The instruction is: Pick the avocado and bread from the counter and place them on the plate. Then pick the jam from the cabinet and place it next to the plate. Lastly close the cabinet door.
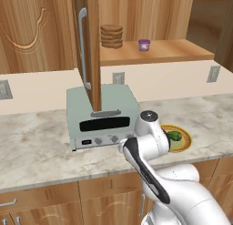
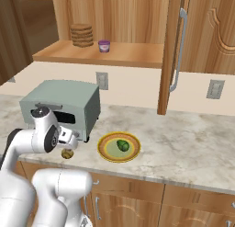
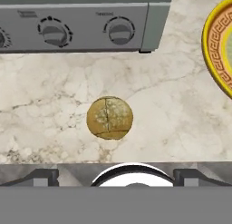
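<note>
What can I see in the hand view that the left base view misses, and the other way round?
The hand view alone gives the small round tan-brown bread lying on the worktop, with the toaster oven's control knobs close up. The left base view alone gives the open reddish-brown wooden cabinet door, the small purple jam jar and the stack of flat brown discs on the shelf, and the dark green avocado on the plate. Both share the grey-green toaster oven, the marbled stone counter and the yellow orange-rimmed plate.
</note>
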{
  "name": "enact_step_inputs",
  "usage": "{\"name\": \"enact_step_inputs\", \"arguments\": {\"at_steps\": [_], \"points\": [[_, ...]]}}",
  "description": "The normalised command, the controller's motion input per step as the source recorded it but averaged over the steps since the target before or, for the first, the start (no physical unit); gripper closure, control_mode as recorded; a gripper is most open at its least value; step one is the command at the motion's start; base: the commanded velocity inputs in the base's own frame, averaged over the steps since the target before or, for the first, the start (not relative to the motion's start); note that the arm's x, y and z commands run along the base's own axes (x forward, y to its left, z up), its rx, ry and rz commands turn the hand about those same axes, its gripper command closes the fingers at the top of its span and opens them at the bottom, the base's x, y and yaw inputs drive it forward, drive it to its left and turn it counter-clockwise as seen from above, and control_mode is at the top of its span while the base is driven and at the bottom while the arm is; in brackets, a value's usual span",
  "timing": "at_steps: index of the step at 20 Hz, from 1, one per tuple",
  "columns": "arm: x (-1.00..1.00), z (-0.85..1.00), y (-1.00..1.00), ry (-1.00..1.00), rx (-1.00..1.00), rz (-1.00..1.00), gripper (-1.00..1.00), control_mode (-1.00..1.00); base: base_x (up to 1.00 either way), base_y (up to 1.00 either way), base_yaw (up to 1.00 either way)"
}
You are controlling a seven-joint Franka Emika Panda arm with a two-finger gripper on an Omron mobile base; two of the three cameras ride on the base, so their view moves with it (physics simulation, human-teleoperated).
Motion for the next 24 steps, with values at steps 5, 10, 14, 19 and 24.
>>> {"name": "enact_step_inputs", "arguments": {"at_steps": [5, 10, 14, 19, 24], "points": [[0.25, -0.21, 0.01, 0.08, 0.0, 0.0, -1.0, -1.0, 0.0, 0.0, 0.0], [0.18, -0.24, 0.01, 0.07, 0.0, 0.0, -1.0, -1.0, 0.0, 0.0, 0.0], [0.12, -0.26, 0.0, 0.04, 0.0, 0.0, -1.0, -1.0, 0.0, 0.0, 0.0], [0.06, -0.23, 0.02, 0.02, 0.0, 0.0, -1.0, -1.0, 0.0, 0.0, 0.0], [0.0, -0.18, 0.01, 0.0, 0.0, 0.0, -1.0, -1.0, 0.0, 0.0, 0.0]]}}
